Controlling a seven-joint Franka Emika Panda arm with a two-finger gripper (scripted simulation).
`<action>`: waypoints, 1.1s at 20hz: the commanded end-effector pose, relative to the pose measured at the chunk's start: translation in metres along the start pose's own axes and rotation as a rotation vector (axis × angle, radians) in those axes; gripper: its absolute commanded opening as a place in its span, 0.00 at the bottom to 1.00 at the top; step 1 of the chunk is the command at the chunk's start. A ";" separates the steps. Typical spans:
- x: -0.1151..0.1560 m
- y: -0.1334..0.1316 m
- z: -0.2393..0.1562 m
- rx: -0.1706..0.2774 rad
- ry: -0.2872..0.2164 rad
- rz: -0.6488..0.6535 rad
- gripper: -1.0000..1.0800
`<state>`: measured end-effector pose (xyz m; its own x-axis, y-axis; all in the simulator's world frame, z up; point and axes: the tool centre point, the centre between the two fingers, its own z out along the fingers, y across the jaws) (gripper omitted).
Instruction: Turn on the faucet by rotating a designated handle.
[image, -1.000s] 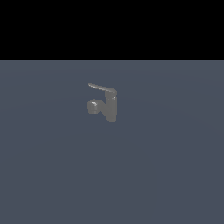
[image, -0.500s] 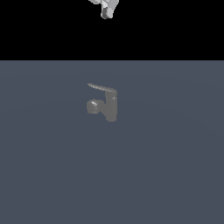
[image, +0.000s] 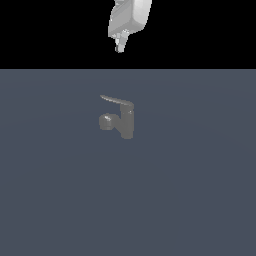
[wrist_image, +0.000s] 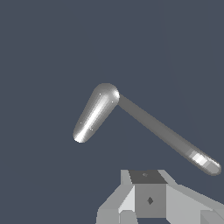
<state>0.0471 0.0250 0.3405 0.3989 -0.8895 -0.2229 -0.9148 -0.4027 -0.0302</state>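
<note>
While the gripper (image: 120, 48) hangs high at the top of the exterior view, above the far edge of the table (image: 200, 200), it is well apart from the faucet (image: 125, 122) and touches nothing. Only its pale housing and short fingertips show there; gap between fingers too small to read, so whether it is wide or narrow cannot be told. Faucet stands upright on the table, slightly toward the exterior view's left of centre and in the far half of the surface. Stubby round spout (image: 106, 121) points to the exterior view's left. Handle (image: 115, 100) sits on top of the body, also extending to the exterior view's left and tapering to a thin tip. Wrist view looks down on the faucet: 2 arms meet at the rounded top, a short bright one (wrist_image: 94, 114) and a longer thin one (wrist_image: 166, 133); which is the handle cannot be told from this view. Grey gripper parts (wrist_image: 148, 199) fill the near edge of that view.
</note>
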 end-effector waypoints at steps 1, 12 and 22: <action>0.007 -0.016 0.016 -0.002 0.014 0.071 0.00; 0.029 -0.077 0.091 0.001 0.110 0.355 0.00; 0.037 -0.113 0.148 0.023 0.197 0.523 0.00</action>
<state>0.1517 0.0670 0.1977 -0.0858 -0.9956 -0.0387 -0.9962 0.0851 0.0193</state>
